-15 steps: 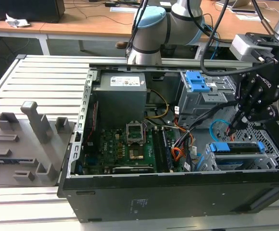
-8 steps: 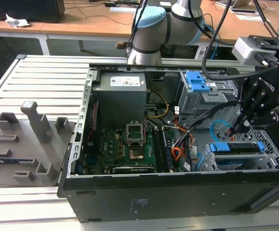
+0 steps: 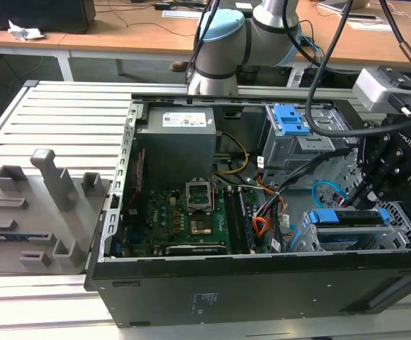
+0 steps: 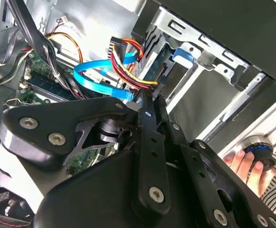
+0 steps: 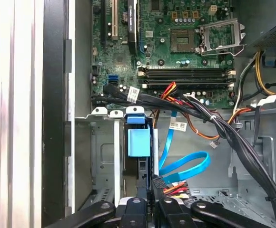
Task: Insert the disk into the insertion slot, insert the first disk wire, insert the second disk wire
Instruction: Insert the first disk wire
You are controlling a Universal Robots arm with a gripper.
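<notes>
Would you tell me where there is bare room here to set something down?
The slatted table is bare beyond the grey fixture tray, on the exterior view's left of the computer case. Crowded: around the gripper, where cables cross by the insertion slot.

I am a silver-grey tubular arm (image 3: 271, 20) with a pale blue round joint cap (image 3: 220, 32), thick black cables (image 3: 327, 57) and a black bar-linked gripper (image 4: 151, 97) studded with silver screws (image 4: 155, 194).
</notes>
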